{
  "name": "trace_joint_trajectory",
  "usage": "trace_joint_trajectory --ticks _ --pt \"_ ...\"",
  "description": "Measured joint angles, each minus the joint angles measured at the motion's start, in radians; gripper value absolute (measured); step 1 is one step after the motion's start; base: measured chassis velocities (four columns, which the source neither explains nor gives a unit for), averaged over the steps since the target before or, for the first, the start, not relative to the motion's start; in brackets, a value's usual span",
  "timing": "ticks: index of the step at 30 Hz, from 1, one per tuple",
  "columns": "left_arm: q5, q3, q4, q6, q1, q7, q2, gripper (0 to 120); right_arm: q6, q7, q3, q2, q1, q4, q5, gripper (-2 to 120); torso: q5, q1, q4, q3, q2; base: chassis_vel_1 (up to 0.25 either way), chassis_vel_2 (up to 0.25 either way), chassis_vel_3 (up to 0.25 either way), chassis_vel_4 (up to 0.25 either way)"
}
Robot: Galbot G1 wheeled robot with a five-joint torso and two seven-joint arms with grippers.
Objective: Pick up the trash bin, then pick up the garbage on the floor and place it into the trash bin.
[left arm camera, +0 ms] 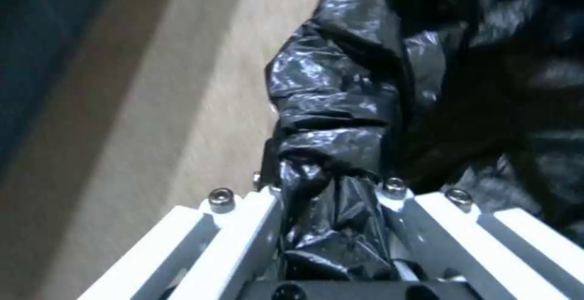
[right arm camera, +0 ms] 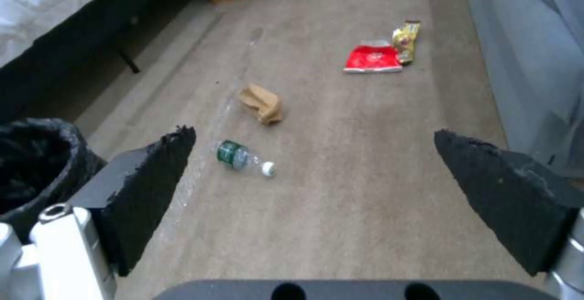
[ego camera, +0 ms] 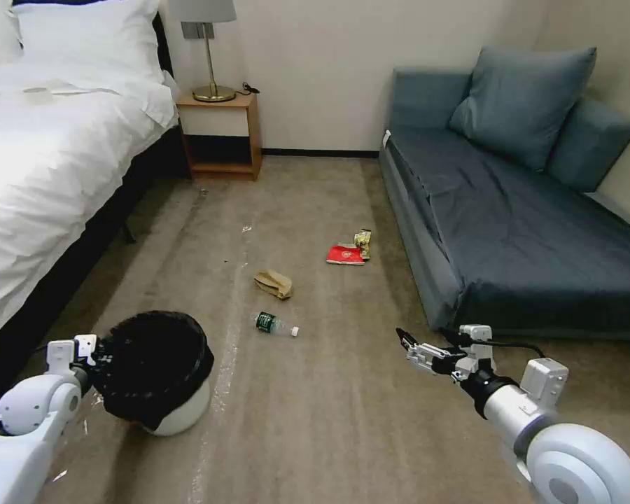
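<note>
The trash bin, white with a black bag over its rim, leans at the lower left of the head view. My left gripper is shut on its left rim, and the left wrist view shows the black bag pinched between the fingers. My right gripper hangs open over the carpet beside the sofa, holding nothing. Garbage lies ahead on the floor: a clear bottle, a brown paper bag, a red packet and a gold wrapper.
A white bed runs along the left, with a wooden nightstand and a lamp at the back. A blue sofa lines the right side. Bare carpet stretches between them, with small scraps near the bin.
</note>
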Motion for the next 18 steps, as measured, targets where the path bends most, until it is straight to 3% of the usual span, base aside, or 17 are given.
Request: trace_joint_trajectory --ticks 4,18 --pt "0.016 -0.008 -0.009 -0.005 0.010 0.009 0.013 8 0.000 0.000 0.003 0.000 -0.005 0.002 -0.001 100 0.0003 0.000 0.0001 0.000 0.000 0.000 0.000 0.000 0.000" --pt "0.066 -0.042 -0.066 -0.016 0.055 0.038 0.115 3 0.006 0.000 0.026 0.011 -0.024 0.021 -0.001 100 0.0014 0.000 0.0006 0.000 0.000 0.000 0.000 0.000 0.000"
